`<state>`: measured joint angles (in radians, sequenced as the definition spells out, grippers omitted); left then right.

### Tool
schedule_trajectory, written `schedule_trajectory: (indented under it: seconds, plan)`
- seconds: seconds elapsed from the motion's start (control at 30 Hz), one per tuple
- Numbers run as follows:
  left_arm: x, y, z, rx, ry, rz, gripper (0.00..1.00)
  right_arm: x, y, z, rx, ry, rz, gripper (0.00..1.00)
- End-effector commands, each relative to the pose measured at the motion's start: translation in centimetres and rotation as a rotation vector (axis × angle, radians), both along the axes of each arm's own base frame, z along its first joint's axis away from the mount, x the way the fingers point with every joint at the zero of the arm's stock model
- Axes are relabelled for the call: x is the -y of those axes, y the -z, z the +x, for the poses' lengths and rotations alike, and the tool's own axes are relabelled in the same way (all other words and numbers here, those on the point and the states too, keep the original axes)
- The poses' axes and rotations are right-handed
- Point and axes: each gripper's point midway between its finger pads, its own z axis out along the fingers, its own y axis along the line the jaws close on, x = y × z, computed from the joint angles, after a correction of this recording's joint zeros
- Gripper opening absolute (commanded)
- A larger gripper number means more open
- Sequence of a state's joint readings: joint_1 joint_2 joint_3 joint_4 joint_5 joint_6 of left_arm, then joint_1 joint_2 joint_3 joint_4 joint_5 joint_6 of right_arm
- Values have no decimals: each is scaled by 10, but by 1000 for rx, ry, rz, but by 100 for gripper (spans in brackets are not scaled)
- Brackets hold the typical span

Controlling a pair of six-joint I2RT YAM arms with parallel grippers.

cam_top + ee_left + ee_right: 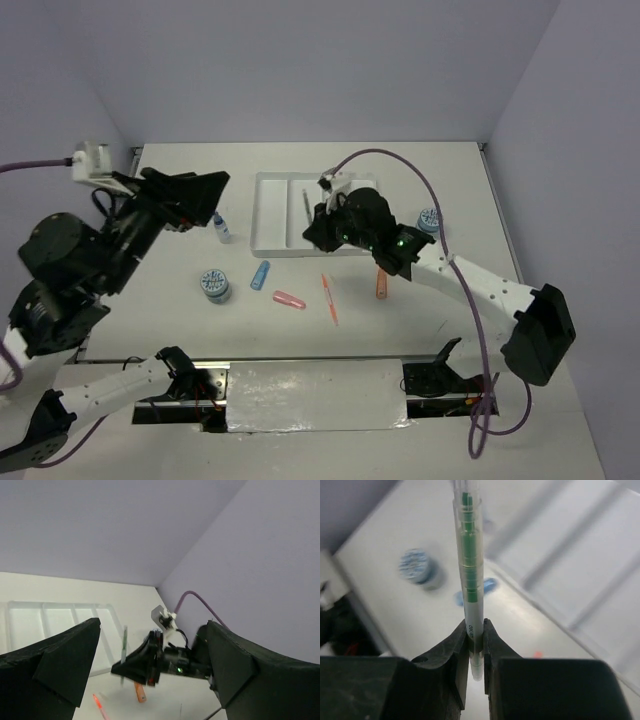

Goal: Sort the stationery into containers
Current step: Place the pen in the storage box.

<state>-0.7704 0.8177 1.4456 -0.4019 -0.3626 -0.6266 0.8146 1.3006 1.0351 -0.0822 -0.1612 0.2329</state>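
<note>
Green pen (pixel 470 570): clamped by one end in right pincer (pixel 475 630), over white tray (pixel 275 212), near middle. Left pincer (pixel 210 200): apart, empty. Risk: end-held pen may pivot, landing astride two compartments

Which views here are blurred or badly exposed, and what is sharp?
Right wrist: the green pen pinched in the right gripper is sharp, while the blue-grey disc and white tray behind it are smeared with blur. Left wrist: the left gripper is open, its fingers near-black silhouettes without detail; the scene beyond is fairly clear. Top external: evenly lit, soft shadows, sharp.
</note>
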Motion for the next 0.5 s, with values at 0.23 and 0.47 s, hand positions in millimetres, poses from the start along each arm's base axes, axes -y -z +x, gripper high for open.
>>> schedule_trajectory:
  seconds: [0.23, 0.47]
  plan:
    - [-56, 149, -16, -310, -153, 424, 99, 181, 86, 144, -286, 753, -416, 0]
    - [-69, 191, -29, -310, -128, 530, 99, 191, 133, 179, -391, 750, -502, 5]
